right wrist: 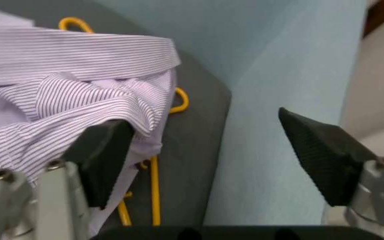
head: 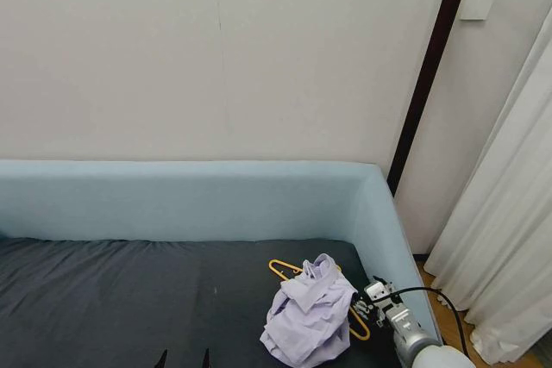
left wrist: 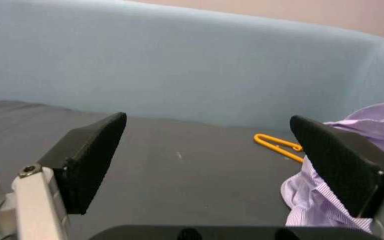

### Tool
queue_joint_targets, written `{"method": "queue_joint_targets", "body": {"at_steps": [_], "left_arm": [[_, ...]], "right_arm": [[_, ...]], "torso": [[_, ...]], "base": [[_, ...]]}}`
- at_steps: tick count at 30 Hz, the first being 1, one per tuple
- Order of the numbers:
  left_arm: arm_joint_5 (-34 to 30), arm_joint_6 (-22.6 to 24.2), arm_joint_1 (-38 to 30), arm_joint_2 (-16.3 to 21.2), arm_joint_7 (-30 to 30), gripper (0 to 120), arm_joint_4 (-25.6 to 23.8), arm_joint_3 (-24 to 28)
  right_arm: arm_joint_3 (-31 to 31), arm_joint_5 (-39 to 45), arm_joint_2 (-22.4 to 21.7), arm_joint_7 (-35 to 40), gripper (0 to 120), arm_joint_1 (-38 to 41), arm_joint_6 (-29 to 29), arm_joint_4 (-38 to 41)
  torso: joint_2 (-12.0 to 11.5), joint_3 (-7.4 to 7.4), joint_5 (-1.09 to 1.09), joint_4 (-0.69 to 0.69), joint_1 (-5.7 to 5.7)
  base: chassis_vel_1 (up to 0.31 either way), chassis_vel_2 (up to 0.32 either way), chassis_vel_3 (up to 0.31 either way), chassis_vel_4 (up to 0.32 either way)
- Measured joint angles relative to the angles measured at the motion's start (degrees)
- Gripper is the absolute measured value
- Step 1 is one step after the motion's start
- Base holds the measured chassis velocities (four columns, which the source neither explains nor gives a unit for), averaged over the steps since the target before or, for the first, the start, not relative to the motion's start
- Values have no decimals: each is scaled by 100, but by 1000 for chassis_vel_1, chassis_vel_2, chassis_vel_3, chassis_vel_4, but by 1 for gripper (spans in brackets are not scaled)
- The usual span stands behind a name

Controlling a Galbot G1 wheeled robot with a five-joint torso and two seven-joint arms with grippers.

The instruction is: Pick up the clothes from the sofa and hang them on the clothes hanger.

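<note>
Head view: crumpled shirt (head: 309, 321) lies on the yellow hanger (head: 285, 268) at the right end of the sofa (head: 172, 200), just left of my right gripper (head: 362, 302), fingers apart, which I judge the nearer arm; left gripper (head: 183, 358), fingers also apart, hangs well off leftward.

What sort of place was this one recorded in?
Probably a living room: a light-blue sofa against a plain wall, white curtains beside it, a striped shirt and orange hanger on the seat.

- Shirt (head: 309, 321): pale lilac, fine dark pinstripes.
- Hanger (head: 285, 268): orange-yellow.
- Sofa (head: 190, 200): light blue back and arm, charcoal seat.
- Curtain (head: 509, 239), at 4 o'clock: white.
- Wall (head: 216, 49): off-white.
</note>
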Motion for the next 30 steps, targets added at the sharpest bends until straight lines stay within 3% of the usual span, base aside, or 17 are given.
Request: {"method": "queue_joint_targets", "body": {"at_steps": [2,7,11,14,15,17,18,21,23,24,27,30], "left_arm": [[-2,0,8,17,-2,97,-4,-20],[-27,0,-13,30,-7,97,-6,-35],[-35,10,-20,35,-9,97,-9,-27],[-53,12,-26,50,-10,97,-12,-31],[-60,12,-30,56,-11,97,-9,-34],[-78,12,-36,61,-15,97,11,-35],[-78,12,-36,61,-15,97,11,-35],[-81,12,-39,68,-22,97,26,-12],[-80,12,-41,69,-23,97,27,-11],[-80,14,-44,69,-21,97,30,-7],[-78,15,-38,60,-25,97,50,-9],[-77,15,-30,57,-26,97,66,-19]], "right_arm": [[-84,-513,-112,-514,96,-117,-44,-176],[-416,-1603,-110,-1081,100,-572,-173,-530],[-402,-2004,-116,-1192,100,-719,-176,-517],[-324,-1809,-160,-1085,100,-800,-180,-343],[-272,-1363,-149,-871,100,-821,-195,-206],[-150,333,111,185,100,-623,-361,122],[-150,333,111,185,100,-623,-361,122],[10,2457,665,1893,100,21,-680,316],[40,2868,780,2248,100,157,-746,313],[70,3733,1018,2834,100,410,-786,225],[41,5284,1541,3755,100,849,-789,-164],[9,5705,1805,3990,100,977,-791,-342]], "torso": [[0,0,-2,0,0],[0,0,2,-5,0],[0,0,1,-2,0],[0,0,0,-3,0],[0,0,-1,-4,0],[0,0,0,-4,0],[0,0,0,-4,0],[0,0,-1,-2,0],[0,0,-2,0,0],[0,0,-2,0,0],[0,1,-1,-2,1],[0,1,-1,-2,1]], "base": [[0,0,0,0],[0,0,0,0],[0,0,0,0],[0,0,0,0],[0,0,0,0],[0,0,0,0],[0,0,0,0],[0,0,0,0],[0,0,0,0],[0,0,0,0],[0,0,0,0],[0,0,0,0]]}}
